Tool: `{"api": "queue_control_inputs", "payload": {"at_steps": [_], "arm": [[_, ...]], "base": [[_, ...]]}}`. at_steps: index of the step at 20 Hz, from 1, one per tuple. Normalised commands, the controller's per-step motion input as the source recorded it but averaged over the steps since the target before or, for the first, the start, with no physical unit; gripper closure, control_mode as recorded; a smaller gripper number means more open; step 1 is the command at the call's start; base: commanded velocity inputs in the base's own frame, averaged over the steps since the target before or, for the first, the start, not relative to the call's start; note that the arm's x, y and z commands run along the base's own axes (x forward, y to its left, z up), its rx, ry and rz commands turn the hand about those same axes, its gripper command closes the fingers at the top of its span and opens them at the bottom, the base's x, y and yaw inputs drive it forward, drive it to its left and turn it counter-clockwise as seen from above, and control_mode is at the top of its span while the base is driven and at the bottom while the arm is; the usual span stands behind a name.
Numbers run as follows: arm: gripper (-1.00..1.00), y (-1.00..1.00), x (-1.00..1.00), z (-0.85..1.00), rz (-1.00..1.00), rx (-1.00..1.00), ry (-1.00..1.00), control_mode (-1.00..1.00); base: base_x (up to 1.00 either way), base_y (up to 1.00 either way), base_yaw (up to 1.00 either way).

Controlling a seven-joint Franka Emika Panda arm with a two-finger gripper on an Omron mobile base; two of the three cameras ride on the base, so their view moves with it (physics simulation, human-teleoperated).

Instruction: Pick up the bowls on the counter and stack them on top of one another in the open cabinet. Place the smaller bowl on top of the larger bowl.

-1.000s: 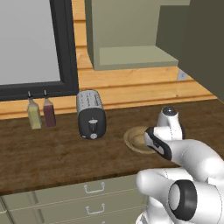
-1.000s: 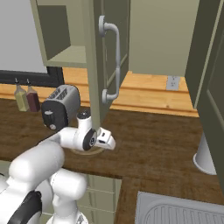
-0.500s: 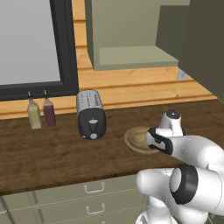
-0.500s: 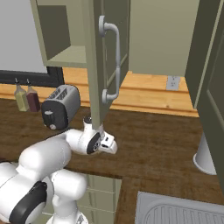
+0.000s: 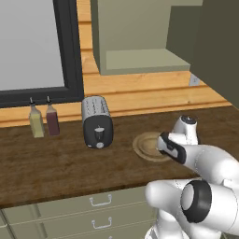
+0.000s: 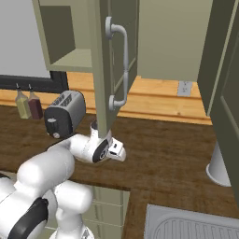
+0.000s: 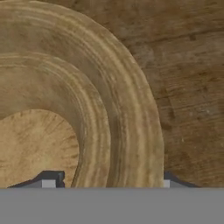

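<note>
Dark plank worktop [image 5: 56,168] carries the wooden bowl [image 5: 148,146] at the toaster's [image 5: 97,122] 3 o'clock. Jaws spread wide, straddling its rim; descend squarely before clamping that thick rim.

Kitchen: wood counter [image 5: 56,168], toaster [image 5: 97,122], wall cabinet [image 5: 135,37], sink [image 6: 191,224].

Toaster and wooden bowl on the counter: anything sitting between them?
Nothing. In the left base view, bare dark counter separates the toaster from the bowl; the end effector hovers at the bowl's far side.
</note>
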Motion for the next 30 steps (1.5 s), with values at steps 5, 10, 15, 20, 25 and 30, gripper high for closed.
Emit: {"api": "queue_control_inputs", "payload": {"at_steps": [5,10,15,20,25,30], "arm": [[1.00,0.00,-0.05,0.94,-0.01,0.00,-0.19,-1.00],[1.00,0.07,-0.05,1.00,0.00,0.00,-0.22,-1.00],[1.00,0.11,-0.06,1.00,0.00,-0.02,-0.22,-1.00],[1.00,0.03,-0.13,1.00,-0.05,-0.01,-0.21,-1.00],[1.00,0.00,-0.20,1.00,-0.04,0.00,-0.16,-1.00],[1.00,0.00,-0.10,1.00,-0.04,0.00,-0.19,-1.00]], "base": [[0.00,0.00,0.00],[0.00,0.00,0.00],[0.00,0.00,0.00],[0.00,0.00,0.00],[0.00,0.00,0.00],[0.00,0.00,0.00]]}}
